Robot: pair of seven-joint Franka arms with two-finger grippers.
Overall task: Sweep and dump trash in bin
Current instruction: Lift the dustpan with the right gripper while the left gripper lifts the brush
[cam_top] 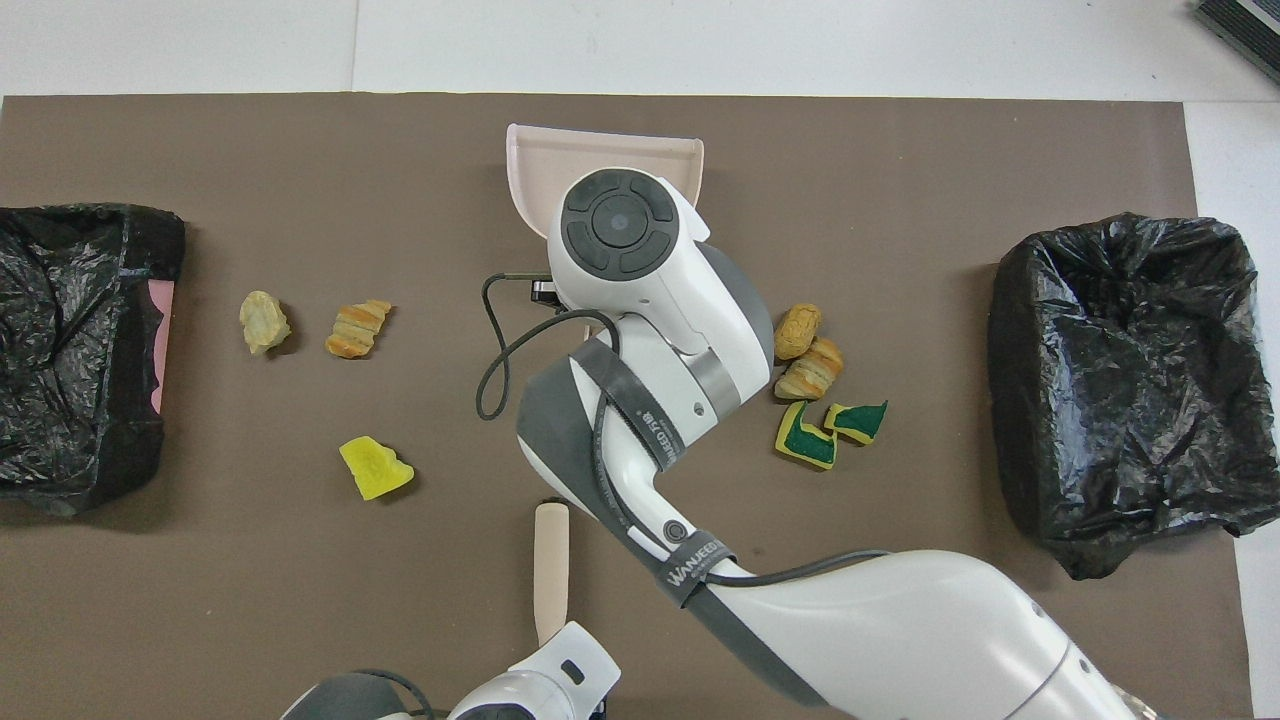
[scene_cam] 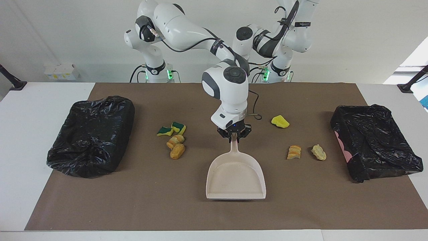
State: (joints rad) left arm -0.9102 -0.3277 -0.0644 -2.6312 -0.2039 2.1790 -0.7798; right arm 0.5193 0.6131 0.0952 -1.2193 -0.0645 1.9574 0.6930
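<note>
R gripper (scene_cam: 233,136): your fingers pinch dustpan (scene_cam: 236,177) handle | L gripper (cam_top: 560,655): fingers clamped on brush (cam_top: 551,555) handle end | trash (scene_cam: 175,140) lies apart from both.

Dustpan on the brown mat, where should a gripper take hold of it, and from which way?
By the slim handle, from above: the tray of the dustpan is too wide for two fingers, and the handle points toward the robots. The right gripper is shut on it there.

White arms (scene_cam: 187,28), grey joints, blk cables.
</note>
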